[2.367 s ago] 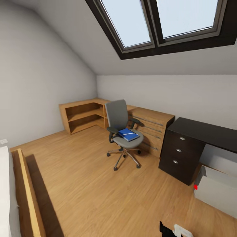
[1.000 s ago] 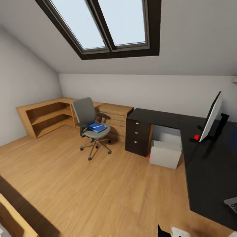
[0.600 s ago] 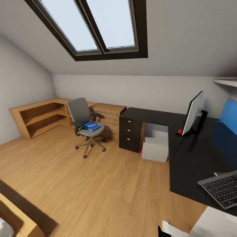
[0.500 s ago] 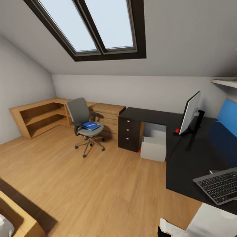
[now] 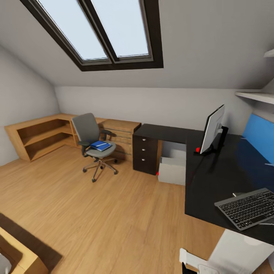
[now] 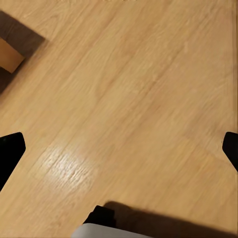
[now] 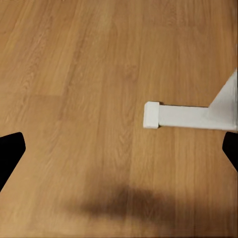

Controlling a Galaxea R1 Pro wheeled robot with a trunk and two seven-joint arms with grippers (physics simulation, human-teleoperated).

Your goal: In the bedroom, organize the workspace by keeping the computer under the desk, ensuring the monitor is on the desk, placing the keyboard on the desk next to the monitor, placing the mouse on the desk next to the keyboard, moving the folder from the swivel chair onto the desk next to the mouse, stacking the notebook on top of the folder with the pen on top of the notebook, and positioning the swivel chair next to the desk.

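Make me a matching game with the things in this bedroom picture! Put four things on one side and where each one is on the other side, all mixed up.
Things:
1. monitor
2. keyboard
3. blue folder
4. computer

Places:
A. on the seat of the swivel chair
B. on the floor under the desk
C. standing upright on the desk, toward the back wall
D. lying flat on the near end of the desk

Right pairs: 1-C, 2-D, 3-A, 4-B
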